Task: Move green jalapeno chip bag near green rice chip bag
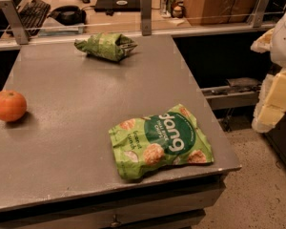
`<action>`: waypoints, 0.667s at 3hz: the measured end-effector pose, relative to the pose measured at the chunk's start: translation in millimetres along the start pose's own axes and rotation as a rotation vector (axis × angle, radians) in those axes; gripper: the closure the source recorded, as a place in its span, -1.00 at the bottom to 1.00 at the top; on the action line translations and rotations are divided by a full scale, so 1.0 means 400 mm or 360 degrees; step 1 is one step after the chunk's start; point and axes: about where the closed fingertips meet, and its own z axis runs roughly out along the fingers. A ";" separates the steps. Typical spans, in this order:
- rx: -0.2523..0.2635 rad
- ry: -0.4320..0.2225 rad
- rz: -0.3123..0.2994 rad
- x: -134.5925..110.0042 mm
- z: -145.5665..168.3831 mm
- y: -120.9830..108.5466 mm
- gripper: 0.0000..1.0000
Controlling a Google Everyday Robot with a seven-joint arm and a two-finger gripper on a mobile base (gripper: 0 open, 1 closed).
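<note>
Nearest the camera, the green rice chip bag (161, 140) lies flat by the front right corner of the table (76, 109), its white lettering running sideways from this side and its lower edge close to the front edge. The pale gripper (276, 92) hangs off the table, out past the right edge and over the speckled floor (257, 175), partly cut by the border of the view; it is wide open. Of the things on the table, the rice chip bag is closest to it, to its left and toward the front. The green jalapeno chip bag (106, 46) is well apart from the gripper, crumpled by the far edge about midway along it, just in front of a metal post (146, 13) of the rail. It is also well apart from the rice chip bag, with bare tabletop between them. Farthest out, an orange (8, 106) sits at the left edge. Beyond the far edge are a keyboard (34, 11) and a laptop (117, 3).
</note>
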 end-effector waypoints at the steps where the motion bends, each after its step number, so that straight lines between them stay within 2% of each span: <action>1: 0.0000 0.0000 0.0000 0.000 0.000 0.000 -1.00; 2: 0.0002 -0.0076 -0.0009 -0.067 0.050 -0.053 -1.00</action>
